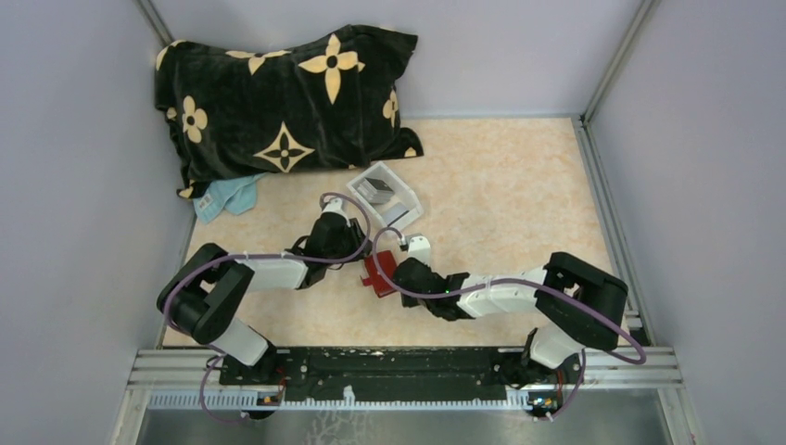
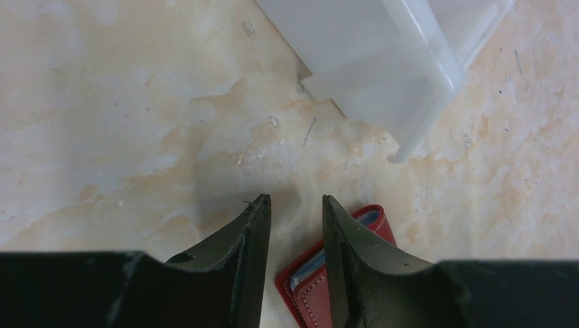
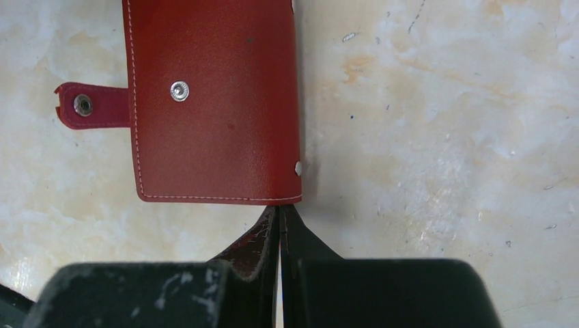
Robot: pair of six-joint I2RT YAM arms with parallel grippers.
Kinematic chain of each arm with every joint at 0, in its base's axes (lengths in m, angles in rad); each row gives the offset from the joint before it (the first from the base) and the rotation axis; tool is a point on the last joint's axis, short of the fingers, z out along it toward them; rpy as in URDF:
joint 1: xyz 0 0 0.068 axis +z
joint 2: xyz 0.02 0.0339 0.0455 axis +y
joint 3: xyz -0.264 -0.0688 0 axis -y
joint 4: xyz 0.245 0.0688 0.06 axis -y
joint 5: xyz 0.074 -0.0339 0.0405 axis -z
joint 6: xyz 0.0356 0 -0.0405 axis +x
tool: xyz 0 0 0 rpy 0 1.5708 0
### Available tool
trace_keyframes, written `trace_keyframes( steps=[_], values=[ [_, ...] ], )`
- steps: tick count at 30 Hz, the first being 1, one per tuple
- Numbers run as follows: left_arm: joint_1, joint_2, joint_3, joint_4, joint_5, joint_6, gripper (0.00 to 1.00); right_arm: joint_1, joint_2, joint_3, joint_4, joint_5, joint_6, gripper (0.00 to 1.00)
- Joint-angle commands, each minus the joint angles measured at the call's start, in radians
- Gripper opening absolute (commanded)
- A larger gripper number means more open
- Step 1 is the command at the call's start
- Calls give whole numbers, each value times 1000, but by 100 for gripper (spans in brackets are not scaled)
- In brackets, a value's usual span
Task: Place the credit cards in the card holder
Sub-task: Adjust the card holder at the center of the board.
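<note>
The left wall (image 1: 74,139), the back wall (image 1: 519,56) and the right wall (image 1: 704,139) are plain and pale grey-purple. A thin silver metal bar (image 1: 616,56) runs up the far right corner. The flat table top (image 1: 519,185) is cream with orange-tan blotches, like stone, and has small scratches. A soft black pillow with cream flowers (image 1: 287,102) lies in the far left corner. A small light blue cloth (image 1: 227,197) pokes out from under it. The light is soft and even.

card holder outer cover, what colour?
The card holder is red, with pale stitching along its edges. It shows best in the right wrist view.
</note>
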Motion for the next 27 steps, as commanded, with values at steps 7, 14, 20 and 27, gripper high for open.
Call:
trace_keyframes(
  steps=[7,14,20,27],
  values=[
    [-86,-4,-129,-56,28,-76,40,-70,22,34,12,-18,-52,0],
    [-135,-45,-157,-84,-8,-112,40,-125,26,47,22,-35,-73,0],
    [-168,-101,-202,-100,-31,-144,40,-162,57,75,30,-47,-91,0],
    [-201,-156,-237,-108,-49,-178,40,-233,74,83,49,-74,-119,0]
  ],
)
